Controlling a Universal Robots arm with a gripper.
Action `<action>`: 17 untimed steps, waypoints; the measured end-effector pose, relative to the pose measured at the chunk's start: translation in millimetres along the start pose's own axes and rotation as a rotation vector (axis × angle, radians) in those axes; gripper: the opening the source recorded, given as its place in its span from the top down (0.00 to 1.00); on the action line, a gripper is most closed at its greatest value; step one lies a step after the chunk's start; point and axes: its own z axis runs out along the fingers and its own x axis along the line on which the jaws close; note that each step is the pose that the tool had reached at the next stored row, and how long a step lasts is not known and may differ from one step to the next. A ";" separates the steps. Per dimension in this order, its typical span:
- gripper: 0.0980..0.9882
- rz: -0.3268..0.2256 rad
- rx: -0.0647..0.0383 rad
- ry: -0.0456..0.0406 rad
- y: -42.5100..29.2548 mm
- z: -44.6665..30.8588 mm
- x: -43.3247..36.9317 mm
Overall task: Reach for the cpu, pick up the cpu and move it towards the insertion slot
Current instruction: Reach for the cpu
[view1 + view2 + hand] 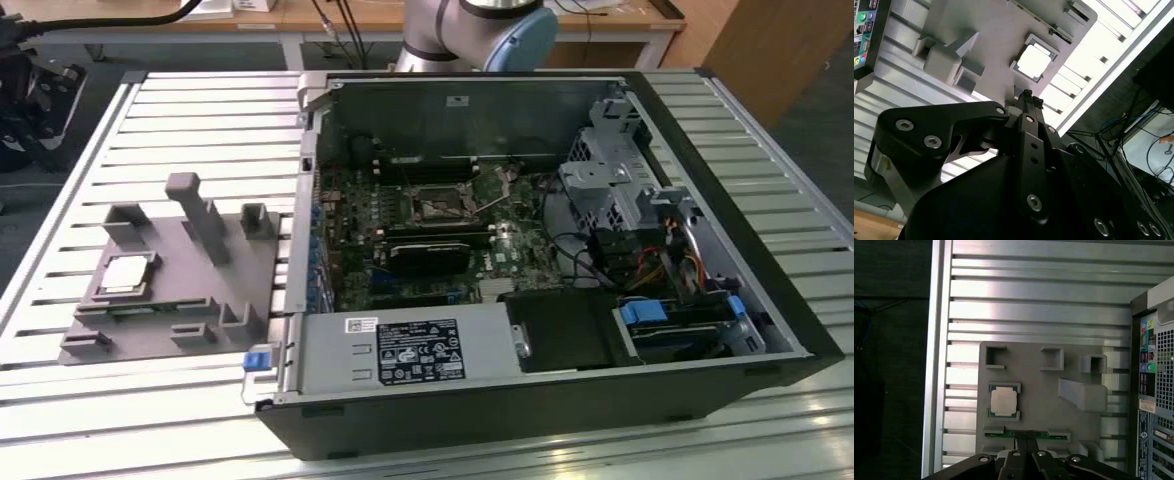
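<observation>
A: Fig. query – where is the cpu located?
B: The cpu [124, 272] is seated in a recess of the grey fixture plate [167, 300], at the exterior view's left of the open PC case [534, 400].
A: Gripper state?
B: In the first wrist view the gripper [1026, 436] is held above the plate w/ fingertips pressed together, nothing gripped, apart from the cpu. The insertion slot [438, 203] is seen inside the case.

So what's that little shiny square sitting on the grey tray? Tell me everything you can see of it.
The chip is a small flat square with a silvery-white metal top and a darker rim. It lies flat in a shallow seat with raised corners on the grey tray, beside the open computer case. Only the tray touches it; the tool is apart from it.
</observation>
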 end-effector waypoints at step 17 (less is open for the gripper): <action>0.85 -0.001 0.000 -0.0001 -0.4 10.8 8.3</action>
